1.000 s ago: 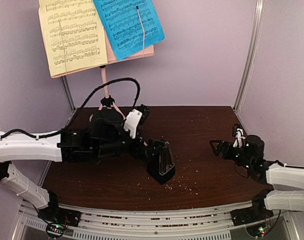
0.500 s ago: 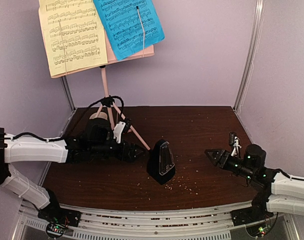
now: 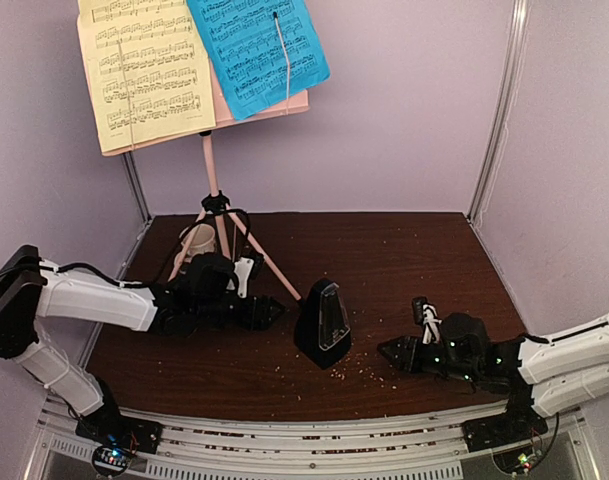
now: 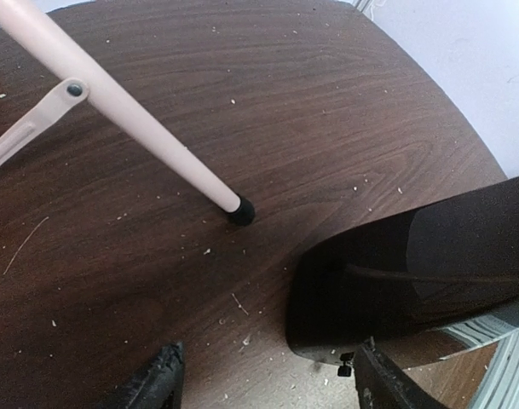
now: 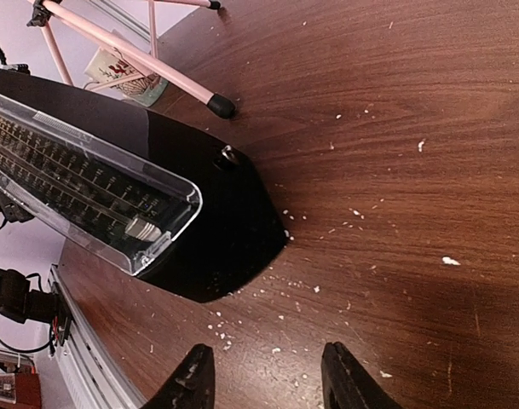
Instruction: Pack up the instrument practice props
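- Metronome [image 3: 322,322]: upright, mid-table [image 3: 424,250], crumbs [image 3: 369,372] around its base.
- Left gripper [image 4: 268,375]: jaws apart, empty, low near a stand [image 3: 211,170] foot.
- Right gripper [image 5: 268,362]: jaws apart, empty (facing the metronome).
- Stand: rear left, bearing pages [image 3: 144,70]; mug [image 3: 196,240] among its legs.

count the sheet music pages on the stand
2: a yellow page on the left of the pink music stand and a blue page, tilted, on its right, overlapping the yellow one's edge. Others could be hidden behind them.

A beige mug [image 3: 197,238] stands on the crumb-strewn brown table [image 3: 414,250].
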